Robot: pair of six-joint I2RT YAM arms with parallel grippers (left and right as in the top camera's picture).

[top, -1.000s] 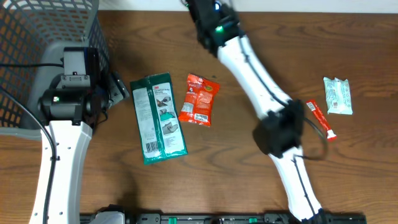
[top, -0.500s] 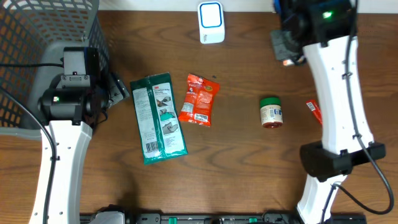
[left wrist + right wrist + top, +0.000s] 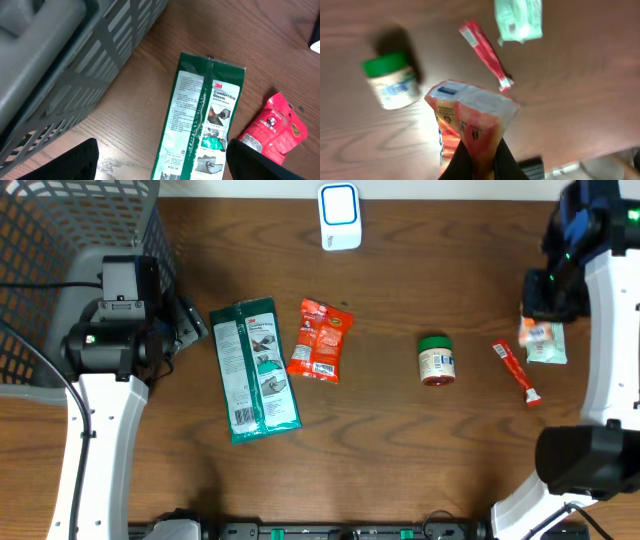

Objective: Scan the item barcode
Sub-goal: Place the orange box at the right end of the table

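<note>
Right gripper (image 3: 479, 161) pinches orange pouch (image 3: 470, 117); swung further right.

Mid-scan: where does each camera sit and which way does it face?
Overhead: above the table, facing straight down; left arm and right arm show.
Left wrist: high beside the basket, facing the green packet; open fingers at bottom corners.
Right wrist: high over the table's right end, facing down; its fingers pinch an orange pouch.
Shared: overhead and right wrist both show the jar and red tube.
</note>
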